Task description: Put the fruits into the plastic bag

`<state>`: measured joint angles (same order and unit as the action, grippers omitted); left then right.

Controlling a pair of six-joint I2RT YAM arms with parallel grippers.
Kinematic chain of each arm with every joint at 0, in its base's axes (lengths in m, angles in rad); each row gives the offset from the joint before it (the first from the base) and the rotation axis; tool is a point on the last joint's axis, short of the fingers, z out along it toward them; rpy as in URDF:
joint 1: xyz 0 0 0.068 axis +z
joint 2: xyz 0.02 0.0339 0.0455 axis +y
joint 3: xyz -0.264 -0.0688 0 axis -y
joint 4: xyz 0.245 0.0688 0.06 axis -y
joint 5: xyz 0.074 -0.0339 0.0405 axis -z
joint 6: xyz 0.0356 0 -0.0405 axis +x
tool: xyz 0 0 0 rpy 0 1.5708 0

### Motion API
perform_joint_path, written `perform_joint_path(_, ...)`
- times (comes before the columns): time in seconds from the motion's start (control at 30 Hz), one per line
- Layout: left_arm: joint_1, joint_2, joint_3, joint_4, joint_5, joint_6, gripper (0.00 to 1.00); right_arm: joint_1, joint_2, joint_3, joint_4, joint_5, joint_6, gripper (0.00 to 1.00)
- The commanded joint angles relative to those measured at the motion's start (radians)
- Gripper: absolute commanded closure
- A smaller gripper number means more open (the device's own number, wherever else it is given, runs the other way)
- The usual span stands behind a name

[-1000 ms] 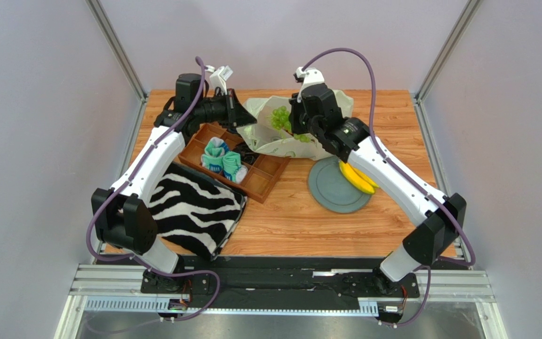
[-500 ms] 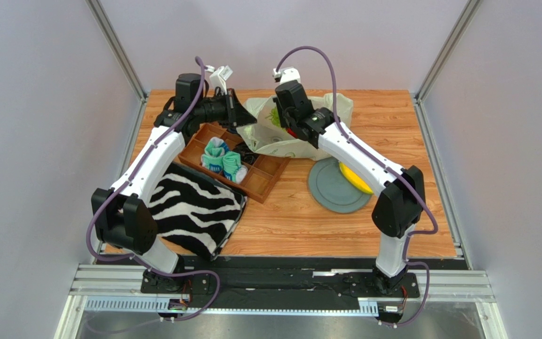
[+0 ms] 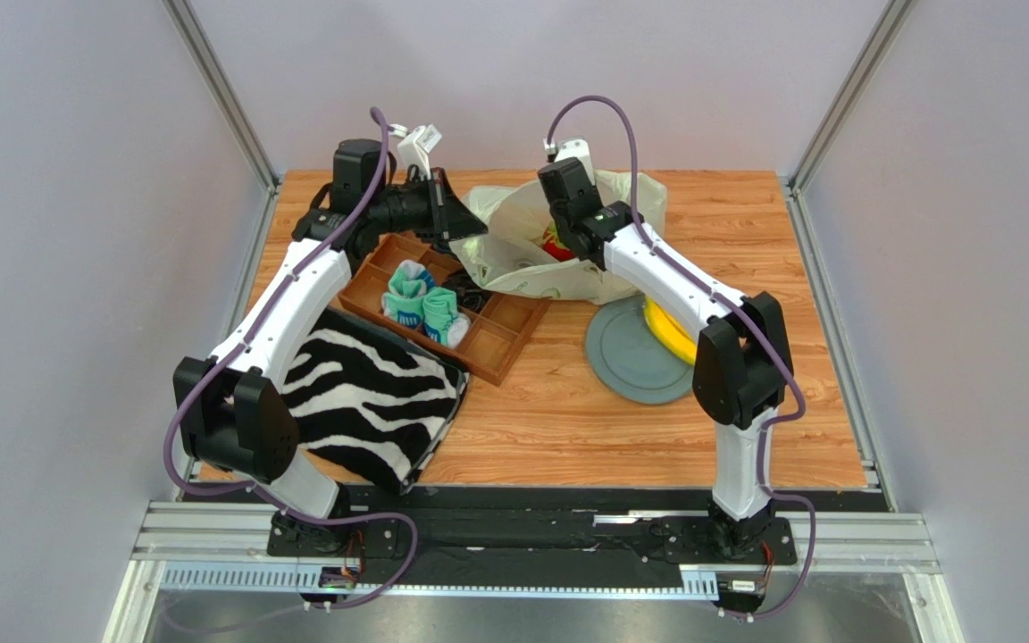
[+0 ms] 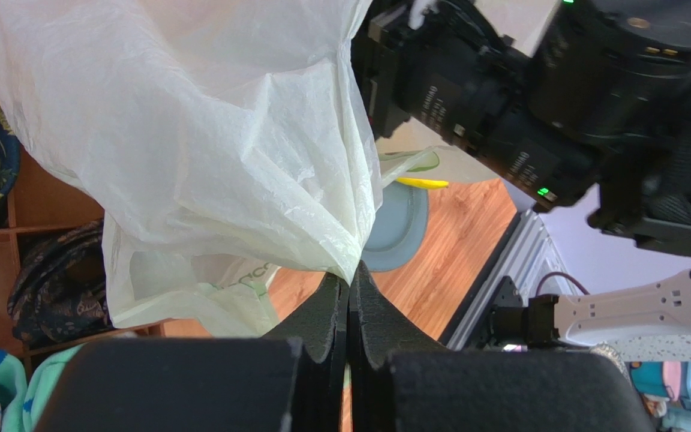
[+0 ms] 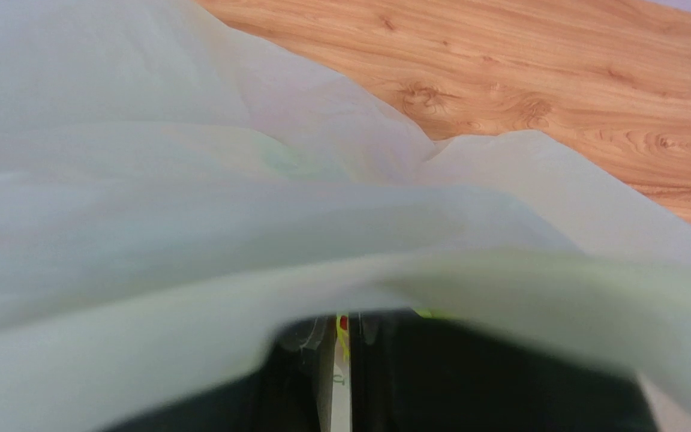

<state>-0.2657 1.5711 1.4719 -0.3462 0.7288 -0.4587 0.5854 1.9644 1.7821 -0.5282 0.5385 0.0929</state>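
Note:
The pale cream plastic bag (image 3: 513,276) sits at the back middle of the table, its mouth held up. My left gripper (image 3: 464,225) is shut on the bag's left edge; the left wrist view shows its jaws (image 4: 349,279) pinching the crinkly film (image 4: 205,135). My right gripper (image 5: 342,337) reaches down inside the bag, where film covers most of its view. Its fingers are almost together on a yellow-green strand of the grape bunch. A red fruit (image 3: 558,249) shows in the bag. Yellow bananas (image 3: 661,331) lie on the grey plate (image 3: 627,365).
A wooden compartment tray (image 3: 496,343) holds teal-and-white rolled socks (image 3: 423,306) left of the bag. A zebra-striped cloth (image 3: 366,395) lies front left. The right arm's links (image 4: 538,108) pass close beside the bag.
My right gripper has carried the green grape bunch from above the bag down into its mouth; only a bit of the grapes still shows from above. The left arm has held still.

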Motion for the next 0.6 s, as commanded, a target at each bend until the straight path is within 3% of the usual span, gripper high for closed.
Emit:
perform_joint_path(0.0, 0.008, -0.008, -0.001, 0.033, 0.014, 0.002, 1.00, -0.015, 0.040, 0.008, 0.043, 0.017, 0.031, 1.00)
perform_joint_path(0.1, 0.008, -0.003, -0.001, 0.033, 0.015, 0.002, 1.00, -0.019, 0.057, 0.019, 0.027, 0.008, 0.045, 0.99)
perform_joint_path(0.17, 0.008, -0.003, -0.001, 0.033, 0.017, 0.000, 1.00, -0.021, 0.063, 0.033, 0.010, 0.003, 0.053, 0.91)
perform_joint_path(0.2, 0.008, -0.003, 0.001, 0.035, 0.018, 0.000, 1.00, -0.022, 0.062, 0.033, 0.007, 0.002, 0.054, 0.79)
perform_joint_path(0.3, 0.010, -0.002, 0.001, 0.033, 0.018, 0.000, 1.00, -0.024, 0.051, 0.030, 0.005, -0.009, 0.064, 0.57)
perform_joint_path(0.4, 0.008, -0.003, 0.001, 0.033, 0.017, 0.002, 1.00, -0.024, 0.039, 0.022, 0.005, -0.023, 0.068, 0.43)
perform_joint_path(0.57, 0.008, -0.005, 0.001, 0.033, 0.018, 0.000, 1.00, -0.025, 0.014, -0.004, 0.019, -0.051, 0.073, 0.39)
